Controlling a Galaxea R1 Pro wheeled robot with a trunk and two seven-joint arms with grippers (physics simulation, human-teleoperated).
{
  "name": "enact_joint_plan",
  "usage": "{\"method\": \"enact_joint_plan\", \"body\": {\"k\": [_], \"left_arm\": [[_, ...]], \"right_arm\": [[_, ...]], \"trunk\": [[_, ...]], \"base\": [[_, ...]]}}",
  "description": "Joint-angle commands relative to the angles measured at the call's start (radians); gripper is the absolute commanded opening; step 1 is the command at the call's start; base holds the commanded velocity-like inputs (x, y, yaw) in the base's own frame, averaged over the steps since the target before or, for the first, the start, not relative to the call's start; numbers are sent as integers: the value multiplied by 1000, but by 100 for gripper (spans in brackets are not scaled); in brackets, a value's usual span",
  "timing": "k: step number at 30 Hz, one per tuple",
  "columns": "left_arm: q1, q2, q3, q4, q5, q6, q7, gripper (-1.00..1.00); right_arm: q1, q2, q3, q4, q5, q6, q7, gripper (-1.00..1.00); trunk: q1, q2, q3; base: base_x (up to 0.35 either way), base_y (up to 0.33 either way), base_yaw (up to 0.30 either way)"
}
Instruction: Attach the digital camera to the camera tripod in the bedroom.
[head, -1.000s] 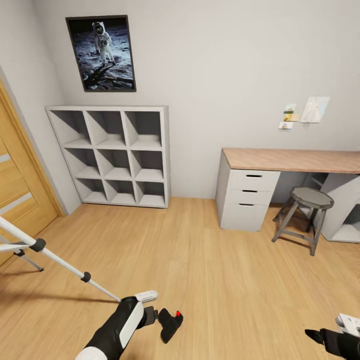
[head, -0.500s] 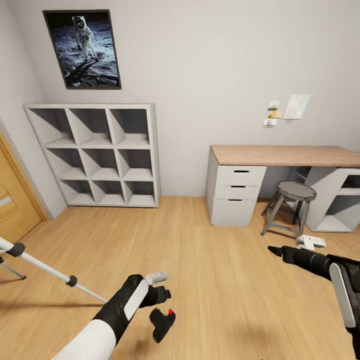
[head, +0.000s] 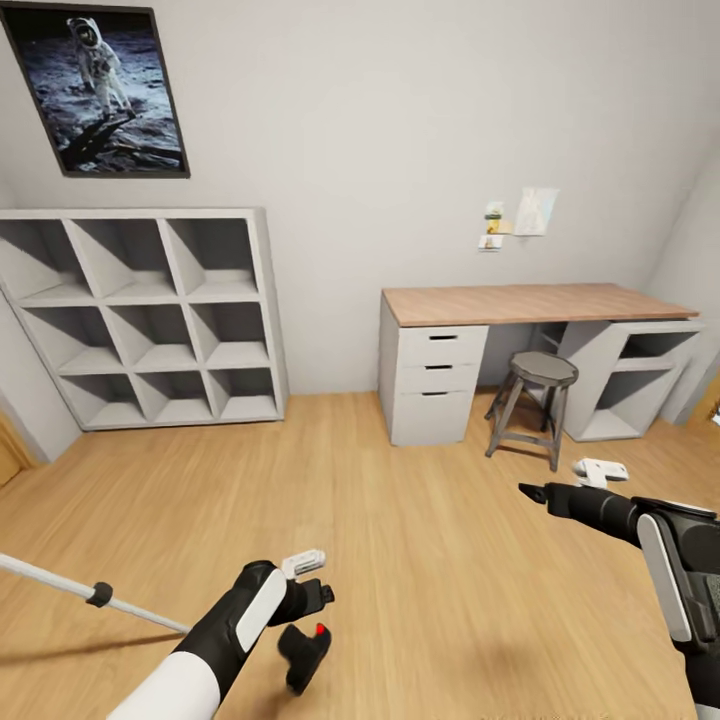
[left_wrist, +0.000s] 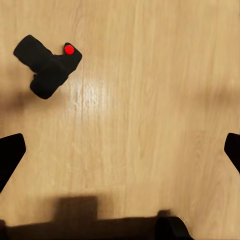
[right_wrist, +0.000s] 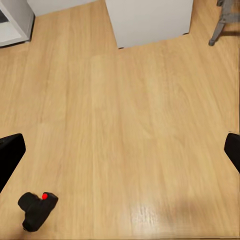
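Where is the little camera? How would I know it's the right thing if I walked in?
Look at the wide wooden floor in front of the grey cube shelf and the desk. The camera lies on the bare planks just beside the robot's left gripper, which is open above it. It is the one small black boxy thing with a bright red dot, unlike the thin silver tripod leg nearby.

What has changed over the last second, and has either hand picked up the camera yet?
The head view has swung right: shelf, poster and desk slid left, the door nearly left the frame, so that is camera motion. The right arm rose from the bottom corner, its right hand now stretched forward. The left hand remains beside the digital camera, which lies on the floor, ungrasped. Both hands are open and empty. One leg of the camera tripod still shows.
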Motion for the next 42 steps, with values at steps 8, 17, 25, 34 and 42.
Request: {"method": "enact_joint_plan", "body": {"k": [8, 17, 25, 34, 42], "left_arm": [[6, 7, -5, -2, 11, -14, 11, 100], [18, 9, 24, 0, 12, -9, 60, 100], [28, 12, 19, 1, 5, -18, 72, 100], [36, 33, 11, 1, 4, -21, 73, 100], [59, 66, 21, 3, 4, -59, 76, 100]], "right_arm": [[-3, 0, 6, -1, -5, 6, -3, 100], [-5, 1, 12, 1, -5, 6, -3, 100], [-2, 1, 13, 1, -3, 6, -3, 100], [1, 1, 18, 1, -6, 6, -3, 100], [1, 1, 48, 31, -6, 6, -3, 100]], "trunk": [[0, 0, -1], [11, -21, -10], [42, -77, -35], [77, -140, -60], [107, -196, -84]], "base": [[0, 287, -263], [0, 106, -264], [0, 5, -265], [0, 1, -232], [0, 0, -51]]}}
